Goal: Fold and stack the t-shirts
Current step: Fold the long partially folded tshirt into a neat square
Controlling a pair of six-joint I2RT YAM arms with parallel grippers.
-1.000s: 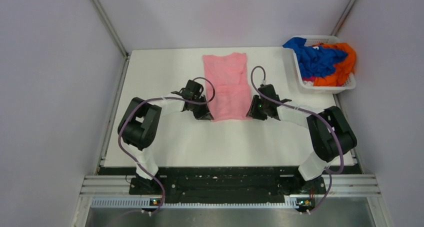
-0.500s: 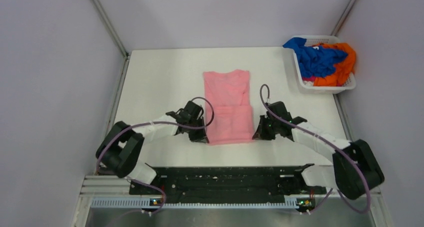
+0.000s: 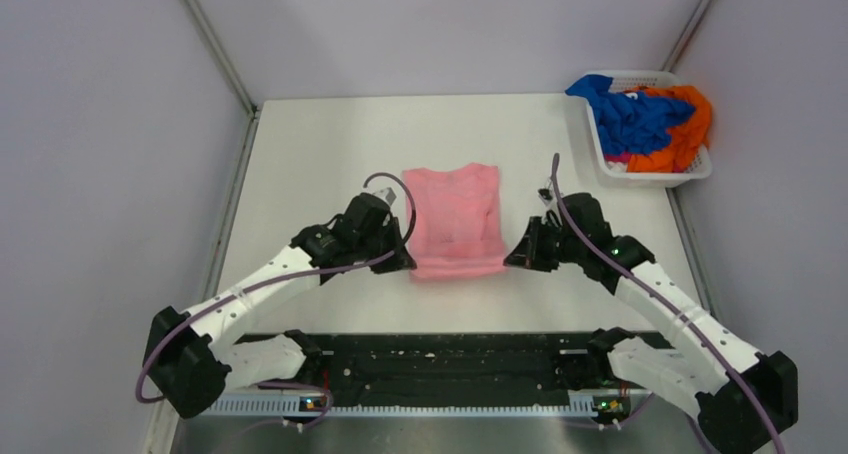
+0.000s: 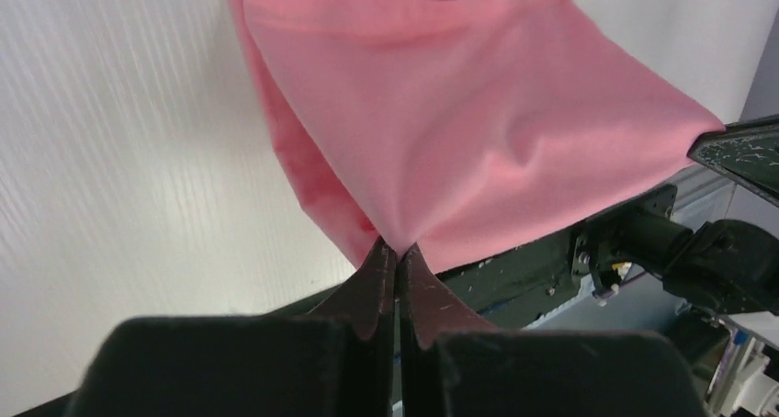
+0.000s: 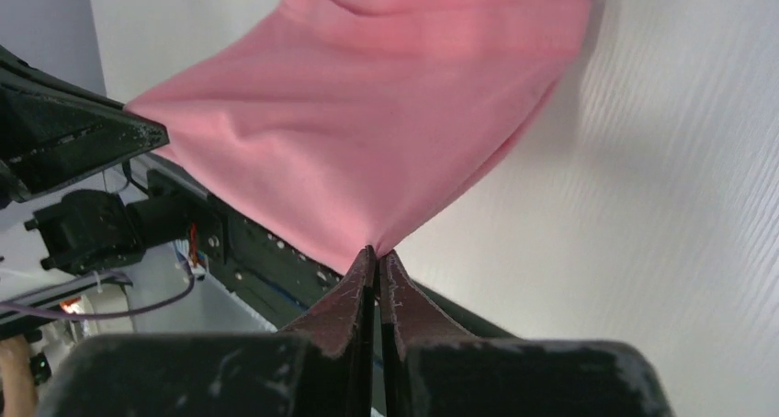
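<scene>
left gripper (image 3: 407, 265) clamped shut on the pink t-shirt (image 3: 455, 219)'s near-left corner at the centre of the table (image 3: 320, 144), right gripper (image 3: 512, 262) likewise closed on its near-right corner; far right, a white basket (image 3: 655, 179) held a blue t-shirt (image 3: 625, 119) and an orange t-shirt (image 3: 690, 134)

Plain pink t-shirt (image 3: 455, 219); blue t-shirt (image 3: 625, 119) and orange t-shirt (image 3: 693, 126) (both plain); white slatted basket (image 3: 657, 177).

Table (image 3: 320, 144) lies open on the left; basket (image 3: 660, 177) blocks far right.
</scene>
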